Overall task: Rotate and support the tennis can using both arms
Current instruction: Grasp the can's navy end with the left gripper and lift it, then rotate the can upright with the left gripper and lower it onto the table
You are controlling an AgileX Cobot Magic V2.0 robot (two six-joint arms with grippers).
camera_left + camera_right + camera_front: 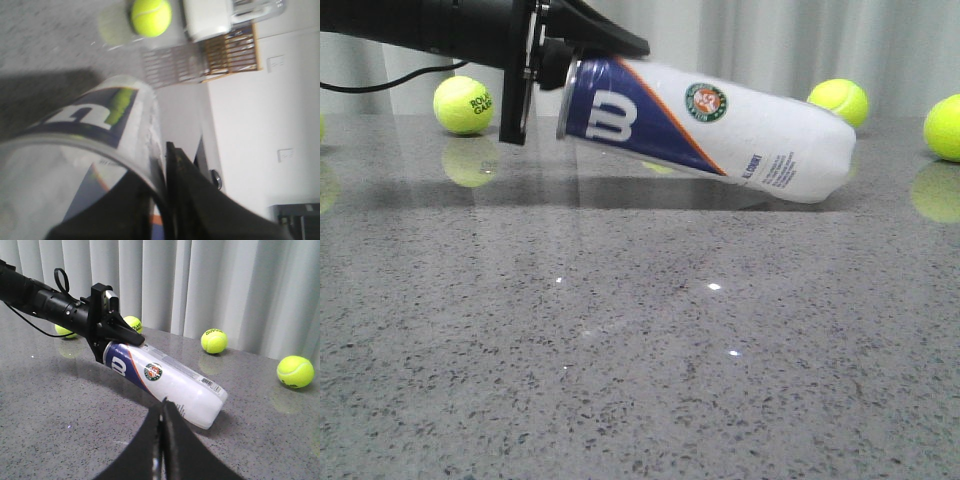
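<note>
I see the tennis can (705,128) tilted, its navy W-logo end raised and pinched at the rim by my left end effector (552,62), its white barcode end resting on the desk (640,380). My right end effector (162,440) hangs near it with fingers together, apparently not touching.

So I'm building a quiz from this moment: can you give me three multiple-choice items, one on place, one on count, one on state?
1. Which end of the long white-and-navy tennis can is raised off the grey speckled table?
A navy end
B white end
C neither

2. How many yellow-green tennis balls show in the right wrist view?
A two
B four
C six

3. The black right gripper is:
A gripping the can
B shut, apart from the can
C wide open

Answers:
1 A, the black left gripper holds it up.
2 B, four are visible.
3 B, fingers together short of it.
</note>
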